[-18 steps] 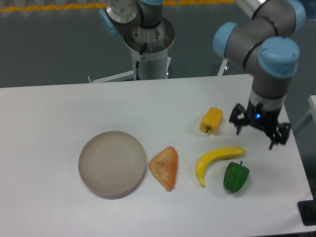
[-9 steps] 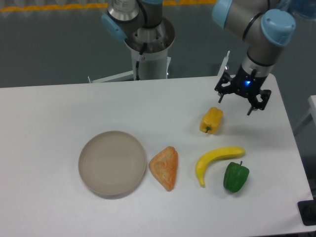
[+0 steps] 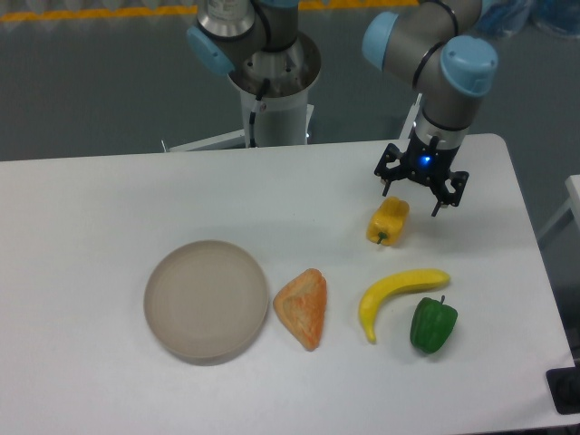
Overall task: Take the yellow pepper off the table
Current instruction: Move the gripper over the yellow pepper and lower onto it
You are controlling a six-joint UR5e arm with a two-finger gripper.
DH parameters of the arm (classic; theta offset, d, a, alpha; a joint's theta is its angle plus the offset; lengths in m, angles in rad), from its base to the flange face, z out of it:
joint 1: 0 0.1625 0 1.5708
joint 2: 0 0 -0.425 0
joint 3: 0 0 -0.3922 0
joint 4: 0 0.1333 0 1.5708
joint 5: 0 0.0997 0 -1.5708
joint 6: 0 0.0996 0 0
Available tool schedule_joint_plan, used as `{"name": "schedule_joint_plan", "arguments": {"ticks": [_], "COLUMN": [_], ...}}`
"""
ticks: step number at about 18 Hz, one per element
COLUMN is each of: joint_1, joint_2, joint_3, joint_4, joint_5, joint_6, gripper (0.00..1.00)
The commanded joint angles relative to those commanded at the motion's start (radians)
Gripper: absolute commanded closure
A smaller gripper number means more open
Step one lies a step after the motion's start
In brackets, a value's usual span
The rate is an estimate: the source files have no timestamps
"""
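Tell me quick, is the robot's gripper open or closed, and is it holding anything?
Gripper: open, holding nothing, just above and behind the yellow pepper on the table.

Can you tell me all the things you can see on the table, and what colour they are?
yellow pepper: one, yellow-orange with a green stem, right of middle on the table
banana: one, yellow, near the front right, just left of the green pepper
green pepper: one, green, front right
pastry-like wedge: one, orange-brown, front middle
round dish: one, grey-beige, front left of middle, nothing in it
table: one, white
robot arm: two, grey with blue joints, one reaching in from the back, the other standing behind the table at the back left
gripper: one, black, open, just above and behind the yellow pepper
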Motion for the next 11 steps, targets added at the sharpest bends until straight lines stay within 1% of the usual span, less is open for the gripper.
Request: {"name": "schedule_joint_plan", "arguments": {"ticks": [1, 4, 6, 11], "joint_1": [-0.003, 0.000, 0.001, 0.006], "joint_2": [-0.002, -0.002, -0.005, -0.008], "joint_3": [-0.009, -0.015, -0.029, -0.045], "joint_4": [0.012, 0.014, 0.015, 0.020], "joint_5": [0.003, 0.005, 0.008, 0.008], "joint_6": [0.015, 0.040, 0.113, 0.115], "gripper": [0.00, 0.00, 0.00, 0.00]}}
